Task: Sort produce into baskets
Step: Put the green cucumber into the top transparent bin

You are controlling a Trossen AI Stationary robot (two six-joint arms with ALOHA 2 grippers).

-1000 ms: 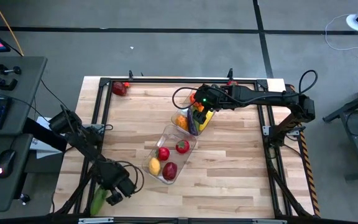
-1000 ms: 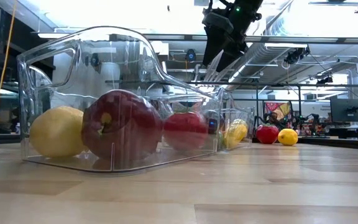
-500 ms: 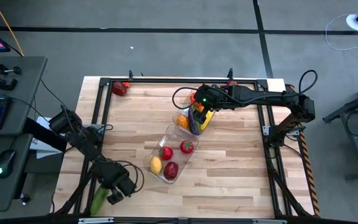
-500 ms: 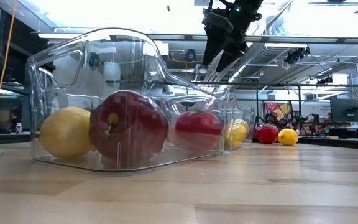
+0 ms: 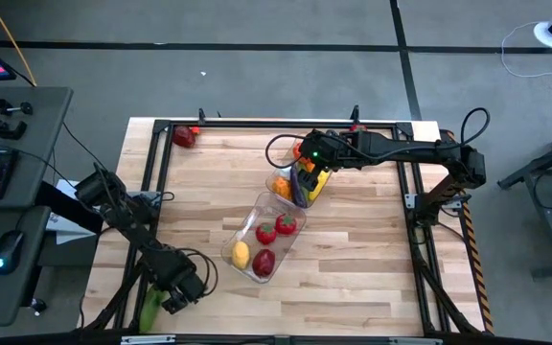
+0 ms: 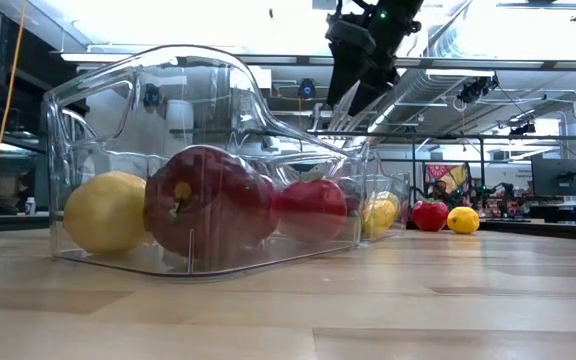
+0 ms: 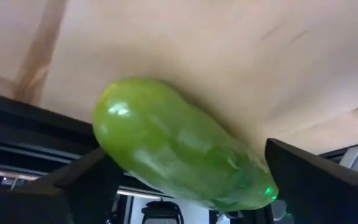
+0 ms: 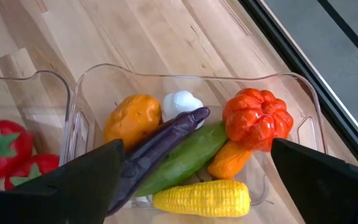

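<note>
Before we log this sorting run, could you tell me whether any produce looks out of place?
Yes: a green cucumber lies at the table's front-left edge by the left gripper, and a red fruit sits at the far-left corner, both outside the baskets.

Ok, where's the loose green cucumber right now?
In the high view the green cucumber lies at the table's near left corner, by the frame rail, with the left gripper right beside it; the left wrist view shows it between that gripper's fingers.

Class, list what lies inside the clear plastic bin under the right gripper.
Inside the clear plastic bin: orange pumpkin, white garlic, purple eggplant, green cucumber, yellow corn, two orange pieces. Anything beneath them is covered.
</note>
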